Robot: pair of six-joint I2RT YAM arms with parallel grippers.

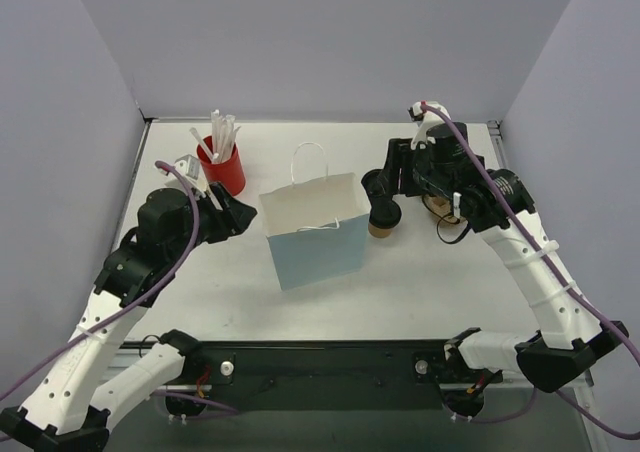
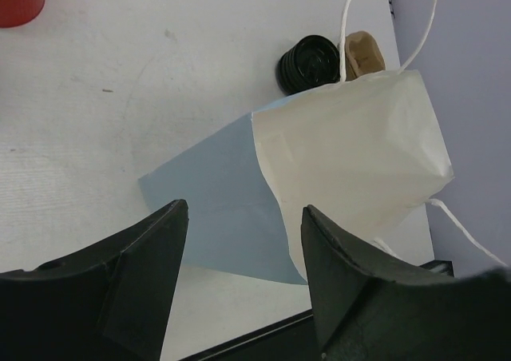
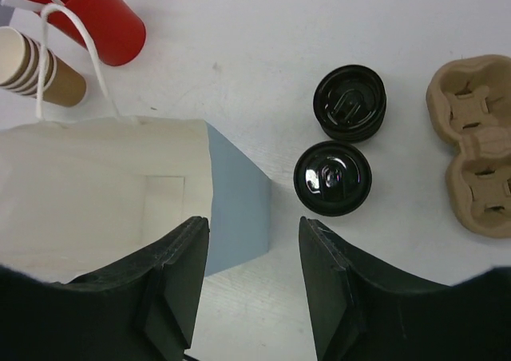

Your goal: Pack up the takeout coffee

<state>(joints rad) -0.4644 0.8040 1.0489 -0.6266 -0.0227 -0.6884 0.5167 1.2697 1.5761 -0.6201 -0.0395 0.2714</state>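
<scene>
- Takeout coffee: upright, lid on, just beside the open paper bag at its 3 o'clock, ready for lifting;
- Right gripper: jaws partly open, empty; cup at 1 o'clock, presumably the next grasp;
- Left gripper: jaws spread, empty, at the bag's 9 o'clock, likely to steady it.

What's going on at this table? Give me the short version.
Nothing is held yet. The takeout coffee stands on the table just right of the open paper bag, outside it. The right gripper hovers open over the bag's right edge, beside the cup. The left gripper is open at the bag's other side. A red cup of straws, spare lids and a pulp carrier sit nearby.
</scene>
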